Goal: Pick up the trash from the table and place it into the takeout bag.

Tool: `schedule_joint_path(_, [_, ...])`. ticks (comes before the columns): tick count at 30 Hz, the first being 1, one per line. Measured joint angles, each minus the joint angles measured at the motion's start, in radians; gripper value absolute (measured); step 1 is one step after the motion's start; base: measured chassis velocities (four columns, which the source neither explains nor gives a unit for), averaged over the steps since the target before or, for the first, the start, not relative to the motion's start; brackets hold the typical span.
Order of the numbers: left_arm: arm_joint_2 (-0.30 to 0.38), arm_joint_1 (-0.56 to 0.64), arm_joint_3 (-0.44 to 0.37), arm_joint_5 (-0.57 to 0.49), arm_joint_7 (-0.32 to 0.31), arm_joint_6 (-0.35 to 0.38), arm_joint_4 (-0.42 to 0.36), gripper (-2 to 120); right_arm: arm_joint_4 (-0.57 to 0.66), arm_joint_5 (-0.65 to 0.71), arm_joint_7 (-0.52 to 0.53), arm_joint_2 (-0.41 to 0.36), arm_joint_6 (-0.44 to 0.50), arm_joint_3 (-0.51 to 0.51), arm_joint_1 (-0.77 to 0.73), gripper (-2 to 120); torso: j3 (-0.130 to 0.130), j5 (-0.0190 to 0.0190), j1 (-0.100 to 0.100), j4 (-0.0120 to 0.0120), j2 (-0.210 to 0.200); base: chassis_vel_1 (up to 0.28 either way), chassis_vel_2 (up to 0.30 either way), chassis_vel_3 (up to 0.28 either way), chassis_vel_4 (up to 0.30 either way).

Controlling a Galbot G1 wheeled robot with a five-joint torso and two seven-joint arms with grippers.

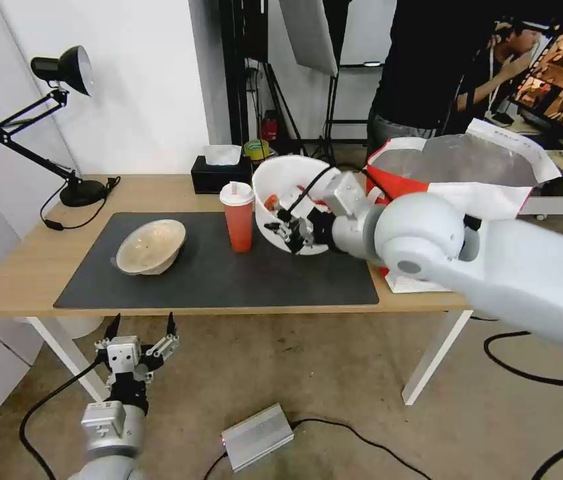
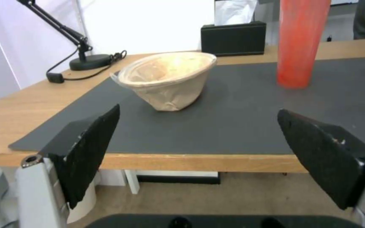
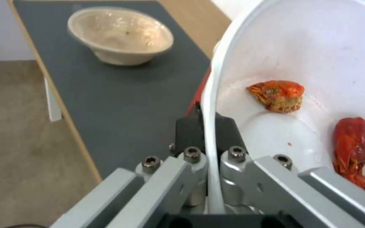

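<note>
My right hand (image 1: 289,230) was clamped on the white bowl's (image 1: 281,183) rim, holding it tipped above the tabletop (image 1: 21,267) beside the bag (image 1: 454,167), scraps (image 3: 277,95) kept inside, I judged, while my left hand (image 1: 140,333) hung spread and empty in front of the tabletop's edge.

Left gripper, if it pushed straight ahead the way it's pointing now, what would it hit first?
Probably the beige bowl. The left gripper, open, hangs in front of the table edge, aimed over the mat toward the bowl. Its height relative to the edge is unclear, so whether it would clear the table edge first can't be told.
</note>
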Motion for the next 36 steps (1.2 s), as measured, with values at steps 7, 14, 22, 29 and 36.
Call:
schedule_joint_path(7, [0.002,0.002,-0.002,0.000,0.000,0.000,-0.004,100,-0.015,0.012,-0.002,-0.003,0.000,-0.006,0.040,0,0.000,0.0002,0.000,0.0001,0.000,0.000,0.000,0.000,0.000])
schedule_joint_path(14, [0.003,0.002,0.001,0.000,0.000,0.000,-0.004,100,-0.048,0.010,-0.032,-0.021,0.000,-0.006,0.096,0,0.000,0.0000,0.000,0.0000,0.000,0.000,0.000,0.000,0.000])
schedule_joint_path(22, [0.005,-0.003,0.004,0.000,0.001,0.000,-0.004,100,-0.106,-0.034,-0.078,-0.027,0.000,-0.005,0.146,0,0.000,0.0001,0.000,0.0000,0.000,0.000,0.000,0.000,0.000])
schedule_joint_path(29, [0.008,0.001,0.004,0.000,0.001,0.000,-0.009,100,-0.183,-0.097,-0.119,-0.049,0.000,0.036,0.165,0,0.000,0.0001,0.000,0.0000,0.000,0.000,0.000,0.000,0.000])
schedule_joint_path(36, [0.007,0.001,0.006,0.001,0.001,0.000,-0.009,100,-0.259,-0.156,-0.149,-0.059,0.000,0.072,0.176,0,0.000,0.0001,0.000,-0.0001,0.000,0.000,0.000,0.000,0.000])
